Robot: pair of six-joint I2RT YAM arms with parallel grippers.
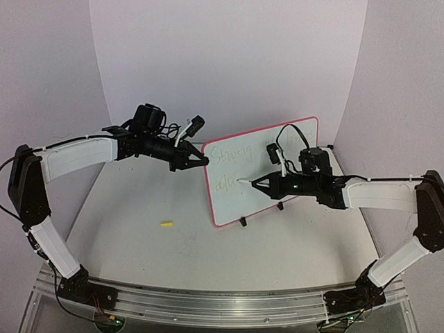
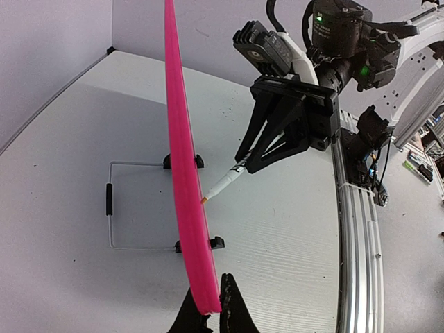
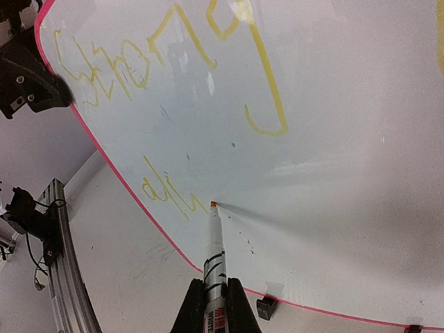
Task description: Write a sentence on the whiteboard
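The whiteboard (image 1: 239,205) stands upright on small black feet, with a pink-red rim. My left gripper (image 1: 202,161) is shut on its upper left edge; the left wrist view shows the pink rim (image 2: 182,139) pinched between the jaws of that gripper (image 2: 208,309). The sentence (image 1: 229,154) is faint yellow: "Strong" on the top line (image 3: 139,62) and a few letters starting the second line (image 3: 163,191). My right gripper (image 1: 258,182) is shut on a white marker (image 3: 214,243). The marker's orange tip touches the board just right of the last stroke.
A small yellow marker cap (image 1: 166,224) lies on the table left of the board. A wire stand (image 2: 114,208) sits behind the board. A metal rail (image 1: 222,298) runs along the near edge. Purple backdrop walls enclose the table.
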